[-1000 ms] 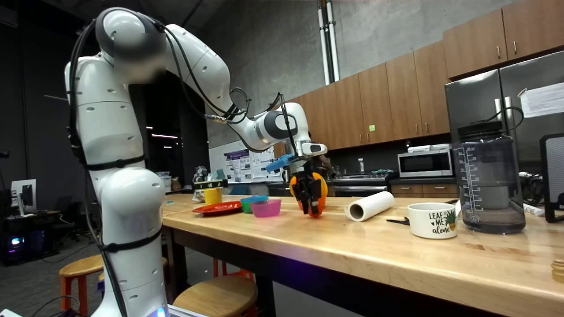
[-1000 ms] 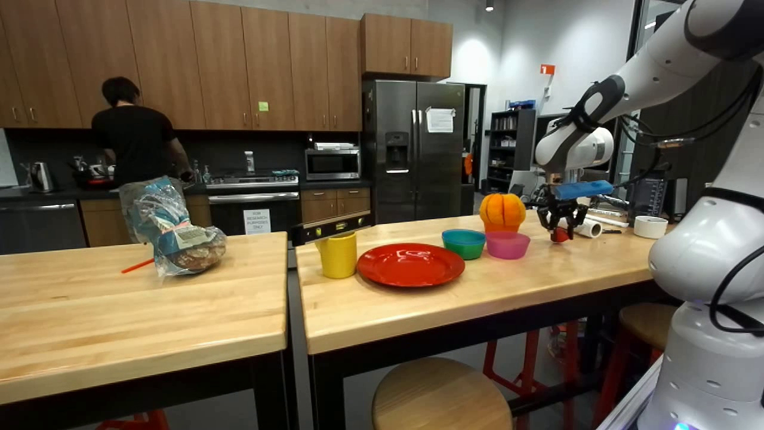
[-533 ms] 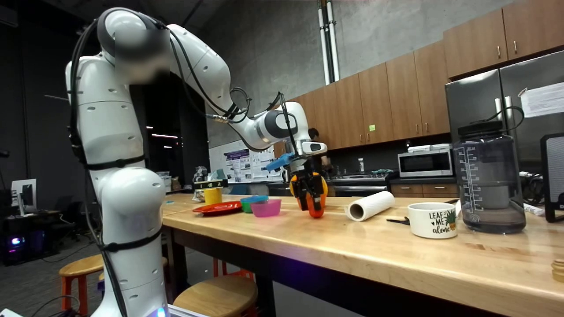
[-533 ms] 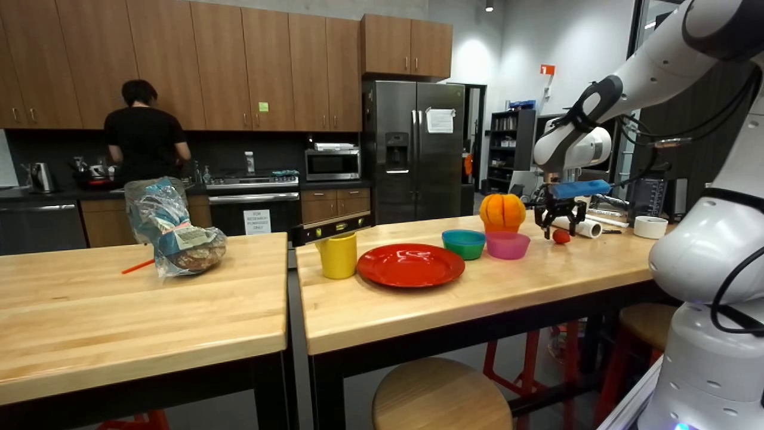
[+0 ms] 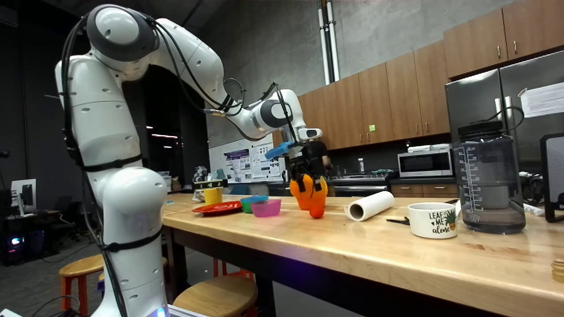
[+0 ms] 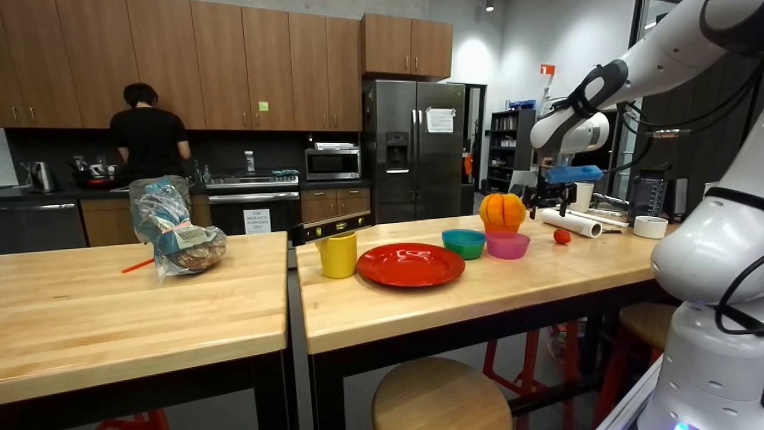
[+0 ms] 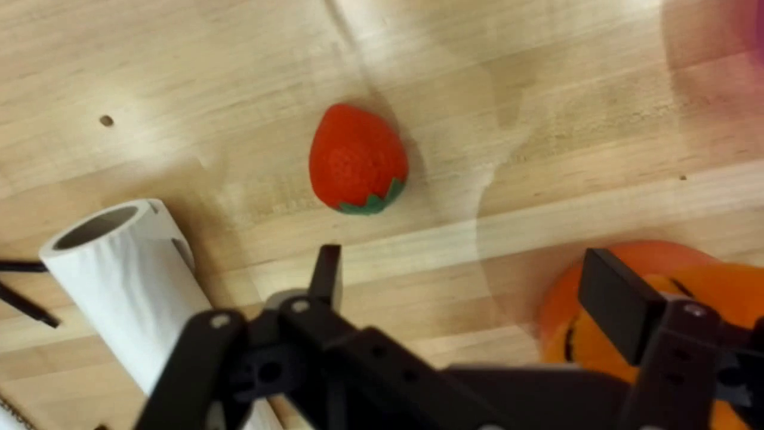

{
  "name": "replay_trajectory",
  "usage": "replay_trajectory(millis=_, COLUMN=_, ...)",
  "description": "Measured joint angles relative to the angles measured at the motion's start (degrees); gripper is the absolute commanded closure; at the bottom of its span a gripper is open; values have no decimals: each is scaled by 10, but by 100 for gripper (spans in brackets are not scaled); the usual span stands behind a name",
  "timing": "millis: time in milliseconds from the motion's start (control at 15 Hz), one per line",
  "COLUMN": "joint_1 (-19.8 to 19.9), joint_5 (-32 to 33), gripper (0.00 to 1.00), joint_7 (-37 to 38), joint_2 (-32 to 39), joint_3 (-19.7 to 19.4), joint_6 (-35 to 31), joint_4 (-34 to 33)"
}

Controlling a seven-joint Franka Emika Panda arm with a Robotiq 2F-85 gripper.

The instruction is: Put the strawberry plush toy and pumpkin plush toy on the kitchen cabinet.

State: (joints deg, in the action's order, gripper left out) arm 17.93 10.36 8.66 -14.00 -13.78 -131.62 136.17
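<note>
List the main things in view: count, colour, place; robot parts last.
Light-wood counters: two, pale, side by side
Strawberry plush toy: one, red, on one counter
Pumpkin plush toy: one, orange, on or in orange container
Plate: one, red, same counter
Mug: one, yellow, by plate
Level: one, black, atop mug
Stacked bowls: two, blue and green, by plate
Pink bowl: one, pink, beside those
Paper roll: one, white, near strawberry
Bottle: one, grey, same counter
Printed cup: one, white, near bottle
Plastic bag: one, clear and blue, other counter
Person: one, black-shirted, at back
Fridge: one, steel grey, at back
Microwave: one, silver, near fridge
Arm: one, white and grey, over counter
Hand: one, black, open above counter
</note>
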Motion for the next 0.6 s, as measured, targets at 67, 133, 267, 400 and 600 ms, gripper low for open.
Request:
replay_trajectory(millis=67, joint_1=-4, joint_5=-15, gripper=0, joint_7=-17, joint_2=-7, joint_3=0, joint_6=1, joint_4=-3)
replay_trajectory(millis=133, joint_1=-9, joint_5=-34, gripper=0, joint_7=-38, joint_2=-13, joint_3=-1, joint_6=2, joint_4=-6)
replay_trajectory(millis=267, joint_1=-21, joint_5=-78, gripper=0, joint_7=-86, joint_2=-24, joint_3=-5, joint_6=4, joint_4=-12)
replay_trajectory(millis=400, joint_1=-32, joint_5=-112, gripper=0, joint_7=-130, joint_2=-29, joint_3=-10, joint_6=3, joint_4=-16)
replay_trajectory(millis=600, joint_1=-43, joint_5=-132, gripper=0, joint_7=-167, joint_2=-29, joint_3=-12, joint_6=-1, joint_4=-19)
